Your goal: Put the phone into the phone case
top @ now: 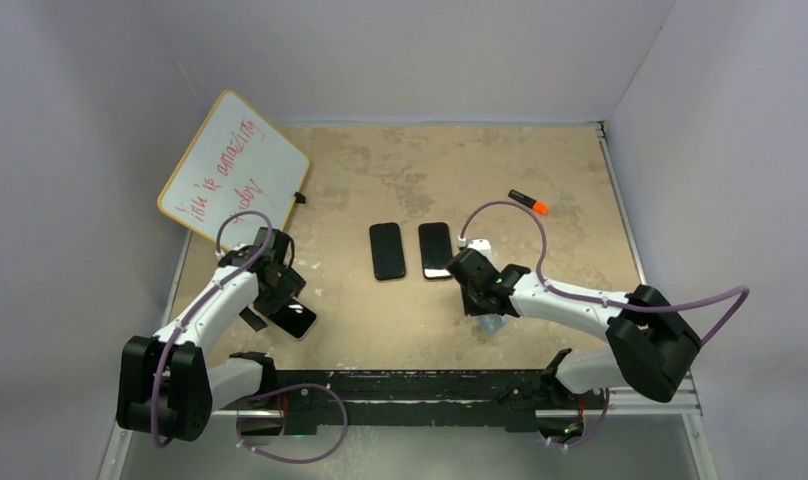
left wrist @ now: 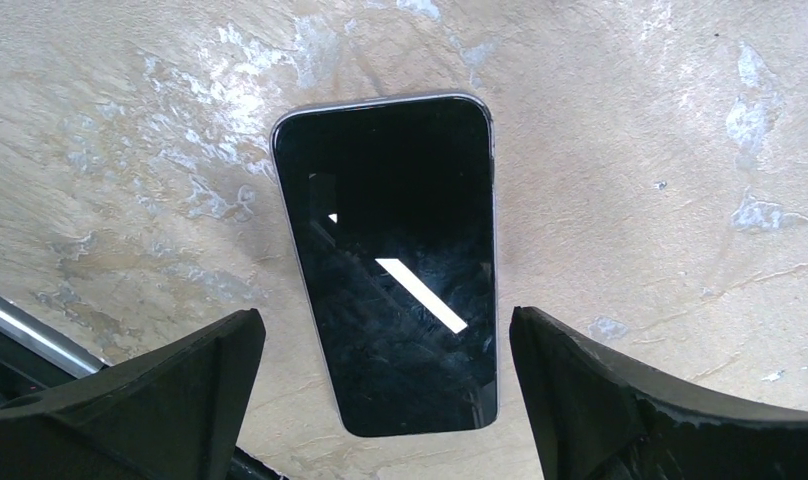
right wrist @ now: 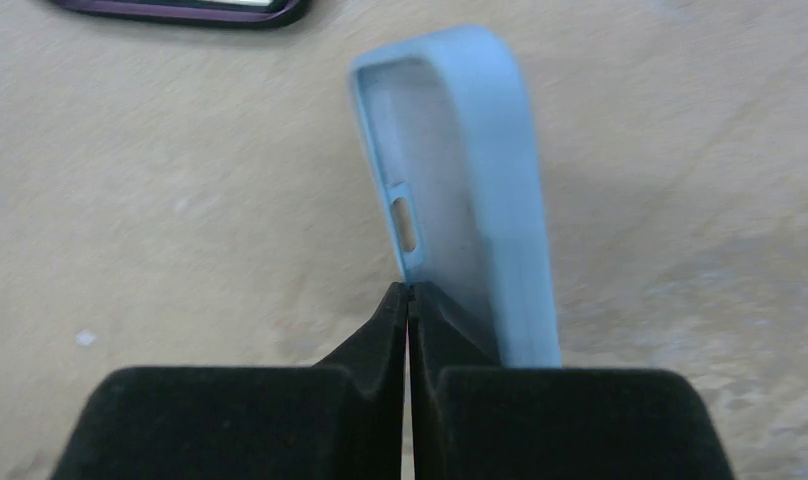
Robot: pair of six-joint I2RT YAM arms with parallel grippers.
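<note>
A black phone (left wrist: 390,260) lies screen up on the tan table; it also shows in the top view (top: 296,320) at the near left. My left gripper (left wrist: 385,400) is open and hovers over the phone's near end, one finger (left wrist: 170,400) on each side, not touching it; in the top view this gripper (top: 277,310) is at the phone's left. My right gripper (right wrist: 408,292) is shut on the side wall of a light blue phone case (right wrist: 460,180), held on edge above the table. In the top view the case (top: 492,323) peeks out below the right gripper (top: 483,303).
Two more dark phones (top: 387,250) (top: 435,249) lie side by side at the table's middle; one edge shows in the right wrist view (right wrist: 180,8). A whiteboard (top: 233,170) leans at the back left. A black and orange marker (top: 529,203) lies at the back right.
</note>
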